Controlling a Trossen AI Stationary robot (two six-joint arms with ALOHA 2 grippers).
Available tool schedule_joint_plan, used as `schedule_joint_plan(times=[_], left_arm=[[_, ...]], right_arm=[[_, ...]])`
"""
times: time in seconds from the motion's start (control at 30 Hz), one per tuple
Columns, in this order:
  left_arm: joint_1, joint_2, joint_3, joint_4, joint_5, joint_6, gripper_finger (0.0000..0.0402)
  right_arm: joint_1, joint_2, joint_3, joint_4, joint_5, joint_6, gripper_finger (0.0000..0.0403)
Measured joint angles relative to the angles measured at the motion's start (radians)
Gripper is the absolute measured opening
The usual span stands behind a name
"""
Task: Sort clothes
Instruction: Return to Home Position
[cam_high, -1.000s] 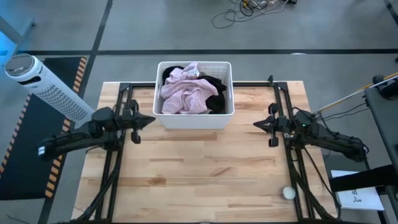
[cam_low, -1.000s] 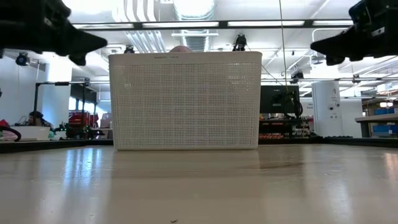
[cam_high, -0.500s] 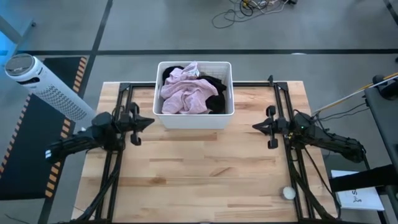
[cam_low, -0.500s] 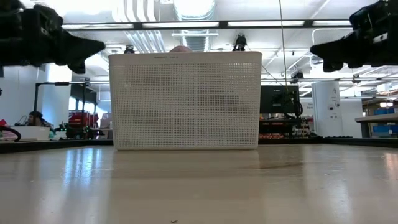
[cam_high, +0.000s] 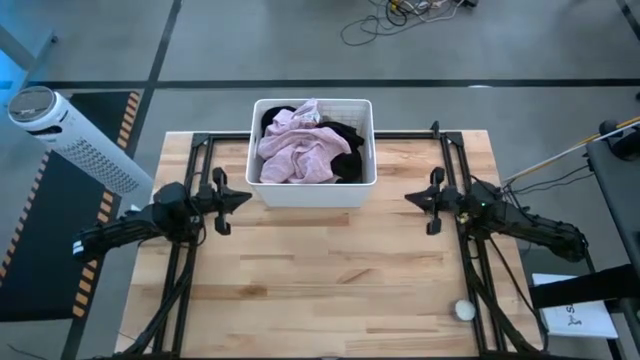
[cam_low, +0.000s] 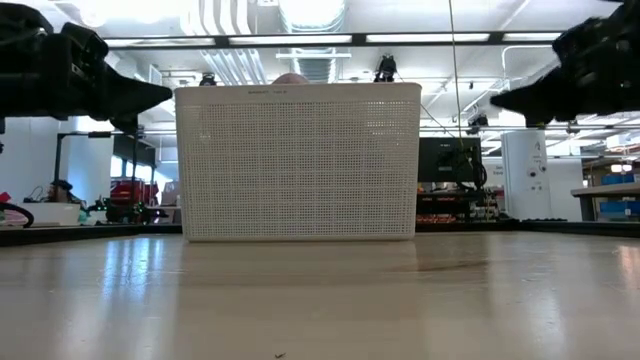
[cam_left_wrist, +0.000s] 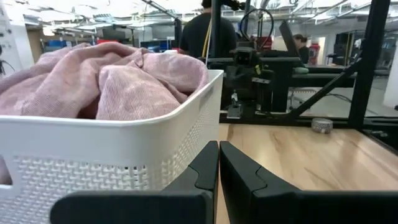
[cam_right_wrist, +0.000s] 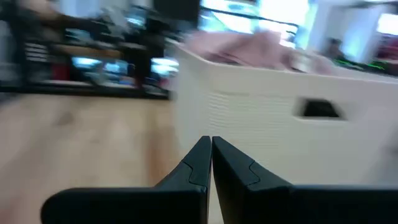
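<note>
Left tool (cam_high: 244, 196) hangs above the surface (cam_high: 320, 285) just off the basket's near corner on the left arm's side. Its two fingers (cam_left_wrist: 205, 163) are pressed together on nothing and point along the basket's front wall. The right tool (cam_high: 409, 199) mirrors it off the basket's other near corner, tips aimed at the basket (cam_high: 312, 194), fingers likewise closed and empty.

Against a second ago, both tools have sunk. In the low view the left tool (cam_low: 165, 95) and the right tool (cam_low: 497, 98) now sit level with the basket's rim (cam_low: 297, 88), where before they were above it. From overhead the left arm has shifted a little toward the right arm, and the right tool has hardly shifted. The clothes have not moved.

All the clothes lie inside the basket. The pink shirt (cam_high: 297, 150) is on top, a crumpled heap with no clear front. Its longer run goes from the basket's far wall to its near wall, filling the middle and the side nearer the left arm. Black pieces (cam_high: 350, 150) show beneath it along the side nearer the right arm and in the far corner. From the left wrist the pink shirt (cam_left_wrist: 112, 81) mounds above the rim.
</note>
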Motion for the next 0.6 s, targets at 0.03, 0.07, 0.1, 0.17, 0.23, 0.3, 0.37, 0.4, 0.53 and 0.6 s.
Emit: schedule_joint_plan(times=[0.03,0.07,0.1,0.17,0.23,0.3,0.37,0.4,0.53,0.6], left_arm=[[0.0,0.0,0.0,0.0,0.0,-0.011,0.0],[0.0,0.0,0.0,-0.001,0.003,-0.022,0.0],[0.0,0.001,0.0,-0.001,0.009,-0.029,0.0],[0.0,0.009,0.0,0.002,0.014,-0.034,0.0],[0.0,0.012,0.0,-0.002,0.02,-0.038,0.0],[0.0,0.016,0.0,-0.001,0.026,-0.045,0.0],[0.0,0.021,0.001,-0.001,0.026,-0.045,0.0],[0.0,0.024,0.002,-0.001,0.026,-0.045,0.0],[0.0,0.037,0.005,0.001,0.027,-0.046,0.0001],[0.0,0.045,0.005,0.001,0.027,-0.057,0.0004]], right_arm=[[0.0,0.003,-0.003,-0.003,0.045,0.002,0.0],[-0.001,0.005,-0.009,0.003,0.062,0.004,0.0],[0.0,0.008,-0.011,0.011,0.061,0.008,0.0],[0.0,0.009,-0.013,0.023,0.032,-0.002,0.0],[0.0,0.007,-0.013,0.04,-0.033,-0.032,0.0],[0.001,0.007,-0.013,0.064,-0.065,-0.038,0.0],[0.0,0.007,-0.013,0.074,-0.069,-0.039,0.0],[0.0,0.007,-0.013,0.072,-0.068,-0.04,0.0],[0.0,0.01,-0.013,0.068,-0.062,-0.041,0.0],[0.0,0.01,-0.013,0.067,-0.062,-0.041,0.0]])
